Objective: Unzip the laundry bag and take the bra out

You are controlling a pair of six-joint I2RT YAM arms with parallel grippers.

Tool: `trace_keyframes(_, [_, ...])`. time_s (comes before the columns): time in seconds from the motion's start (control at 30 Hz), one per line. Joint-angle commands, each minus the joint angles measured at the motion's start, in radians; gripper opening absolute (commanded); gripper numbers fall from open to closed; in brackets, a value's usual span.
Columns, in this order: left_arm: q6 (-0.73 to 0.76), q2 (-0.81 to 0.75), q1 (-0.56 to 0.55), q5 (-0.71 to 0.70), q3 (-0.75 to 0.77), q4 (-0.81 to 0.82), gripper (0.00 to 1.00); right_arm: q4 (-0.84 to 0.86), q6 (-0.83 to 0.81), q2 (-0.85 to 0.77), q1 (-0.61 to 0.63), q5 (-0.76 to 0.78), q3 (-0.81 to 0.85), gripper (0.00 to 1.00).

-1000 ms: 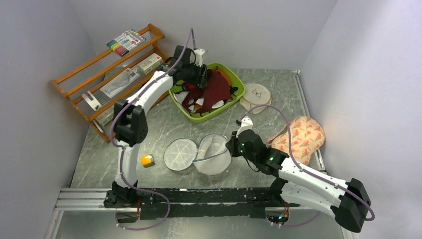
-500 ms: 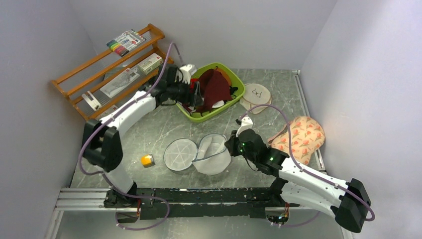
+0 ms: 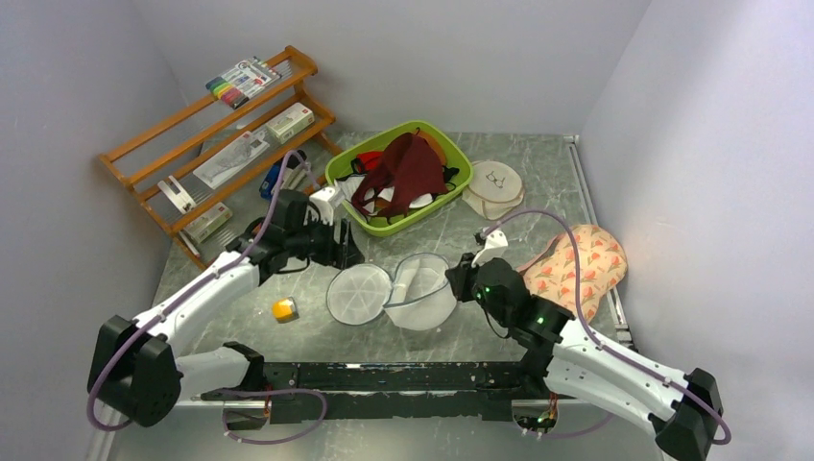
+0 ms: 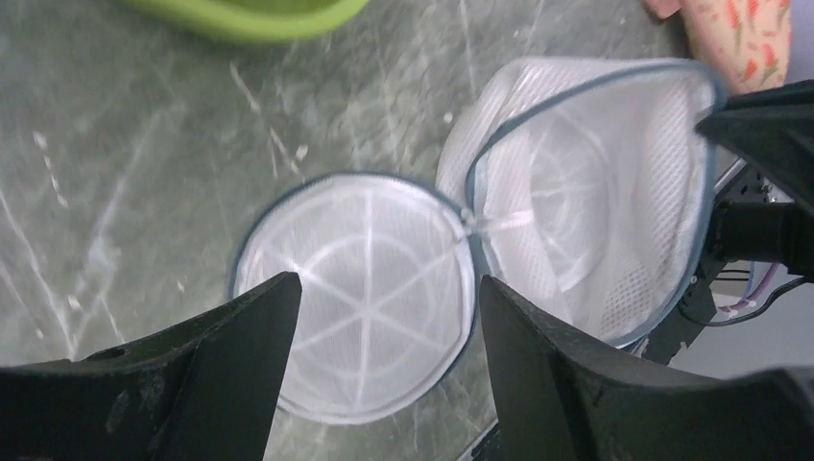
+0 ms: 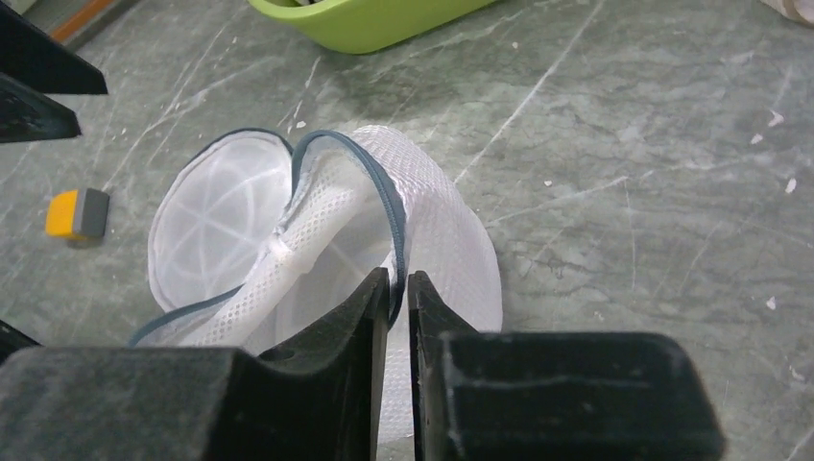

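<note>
Left tool (image 4: 386,288) gapes wide, arm stretched low; right tool (image 5: 398,279) pinches laundry bag (image 5: 442,240) rim.

The laundry bag (image 3: 358,295) is white mesh with a dark rim, the bra (image 3: 408,168) maroon, the tub (image 3: 389,229) lime-green, the pouch (image 3: 581,264) peach floral.

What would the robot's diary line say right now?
bag: unzipped, empty | bra: in green tub | left jaws: open, aimed at bag | right jaws: shut on bag rim
</note>
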Motion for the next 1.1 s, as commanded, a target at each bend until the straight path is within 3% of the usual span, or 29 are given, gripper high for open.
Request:
trace_keyframes(0.0, [-0.136, -0.058, 0.003, -0.045, -0.125, 0.069, 0.78, 0.108, -0.091, 0.026, -0.005, -0.069, -0.008, 0.14])
trace_keyframes(0.13, [-0.229, -0.082, 0.003, -0.106, -0.207, 0.094, 0.72, 0.050, -0.100, 0.110, -0.005, -0.071, 0.063, 0.11])
trace_keyframes(0.3, [-0.336, -0.148, 0.003, -0.249, -0.299, 0.091, 0.69, 0.050, -0.087, 0.098, -0.005, -0.077, 0.042, 0.12])
trace_keyframes(0.4, [-0.401, -0.155, 0.003, -0.301, -0.322, 0.059, 0.62, 0.050, -0.074, 0.078, -0.005, -0.076, 0.030, 0.15])
trace_keyframes(0.53, [-0.473, -0.183, 0.003, -0.371, -0.351, 0.023, 0.61, 0.039, -0.067, 0.070, -0.005, -0.063, 0.029, 0.20])
trace_keyframes(0.6, [-0.479, -0.199, 0.003, -0.381, -0.368, 0.030, 0.61, 0.034, -0.063, 0.071, -0.005, -0.057, 0.031, 0.21])
trace_keyframes(0.8, [-0.438, -0.128, 0.003, -0.376, -0.345, 0.036, 0.48, 0.033, -0.060, 0.062, -0.005, -0.060, 0.026, 0.23])
trace_keyframes(1.07, [-0.353, 0.003, -0.005, -0.387, -0.295, 0.022, 0.44, 0.013, -0.053, 0.026, -0.006, -0.052, 0.024, 0.25])
